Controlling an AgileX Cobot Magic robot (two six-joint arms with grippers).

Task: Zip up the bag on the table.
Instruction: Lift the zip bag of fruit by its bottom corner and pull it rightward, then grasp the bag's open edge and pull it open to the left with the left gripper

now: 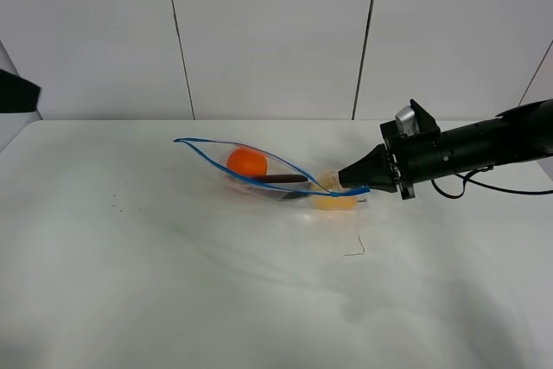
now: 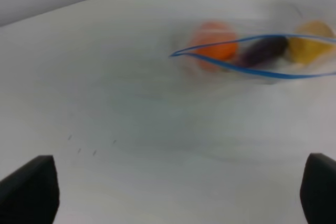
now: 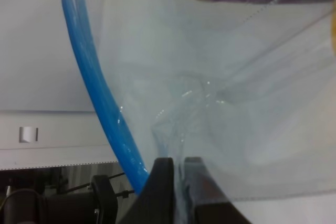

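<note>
Right gripper: my right gripper (image 3: 181, 182) is all but shut, pinching clear film at the pear end of the bag (image 1: 268, 174).
Zipper strip: the blue zipper strip (image 3: 100, 93) runs just beside my fingers (image 3: 160, 192); I cannot tell whether it is inside the pinch.
Bag: it lies on the table (image 1: 173, 283), mouth gaping, with pear (image 1: 333, 202) nearest me, then eggplant (image 1: 281, 179), then orange (image 1: 246, 162).
Left gripper: my left gripper (image 2: 176, 190) is spread wide with nothing in it, well apart from the bag.
Risk, drag: nothing holds the far tip, so a pull from me would likely slide the whole bag rather than close it.
Risk, slip: thin crinkly film may slide out of my pinch.
Risk, seal: if only film is held, the strip would stay parted.
Right wrist only: film between my fingers.
Left wrist only: my empty left jaws; the view is blurred.
Exterior only: the whole bag and where I hold it.
</note>
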